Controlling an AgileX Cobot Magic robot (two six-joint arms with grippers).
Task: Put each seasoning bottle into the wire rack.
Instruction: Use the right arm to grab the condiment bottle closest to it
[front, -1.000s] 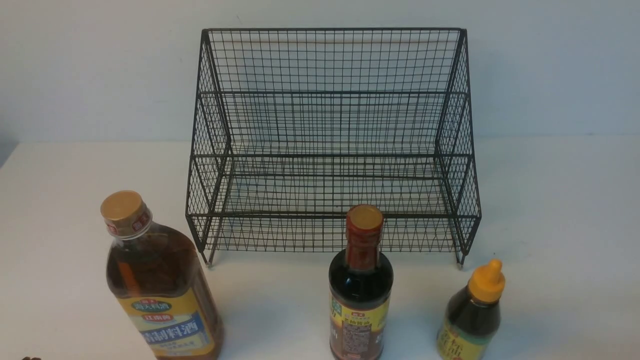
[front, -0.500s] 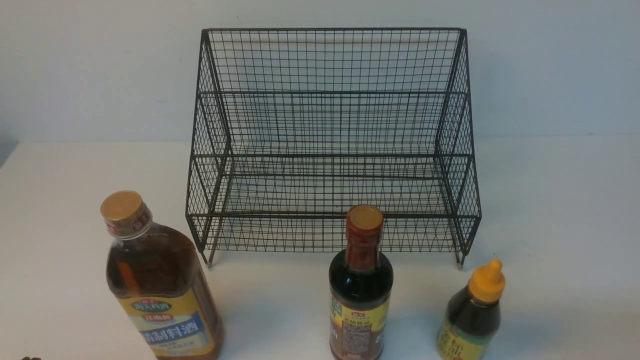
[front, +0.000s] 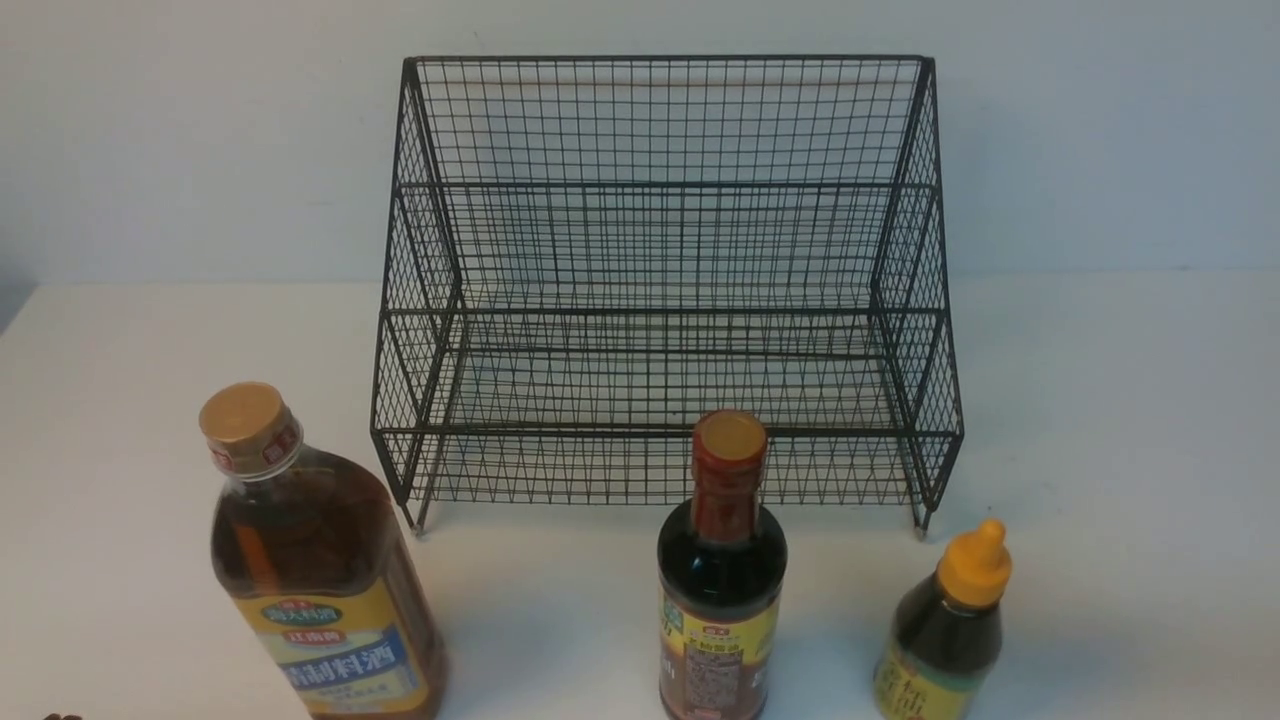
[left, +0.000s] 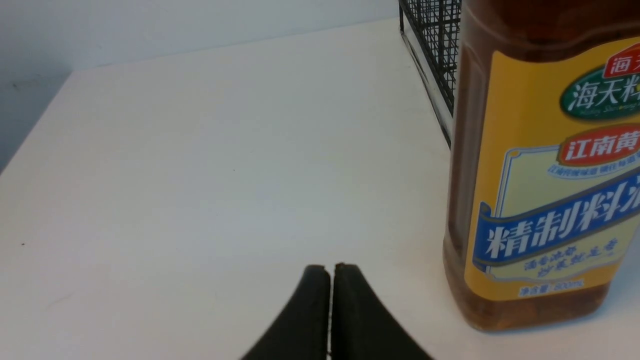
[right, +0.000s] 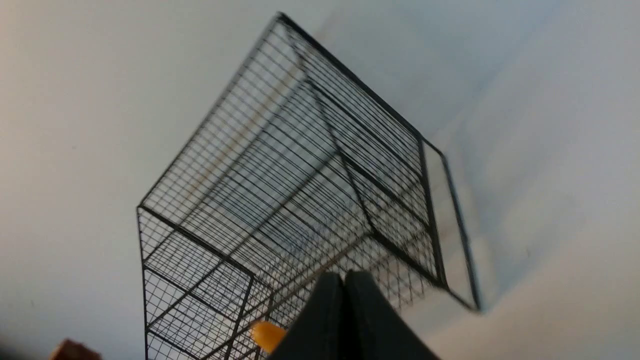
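amber bottle (front: 320, 560): upright on the counter (front: 1100, 400), outside the wire rack (front: 660, 300), off its front left corner.
slim dark bottle (front: 722, 580): upright just before the rack's front edge.
small dark bottle (front: 950, 630): upright near the rack's right foot.
wire rack: both tiers bare.
left gripper (left: 330, 268): clenched, empty, beside the amber bottle.
right gripper (right: 345, 276): clenched, empty, facing the rack.
progress: none placed; three bottles left.

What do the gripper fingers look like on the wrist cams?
Left gripper: two matte black fingers, wide at the base, curving in to narrow blunt tips. Right gripper: same shape, dark grey-black, slightly blurred. No cables, markings or arm links show; the front view shows neither arm.
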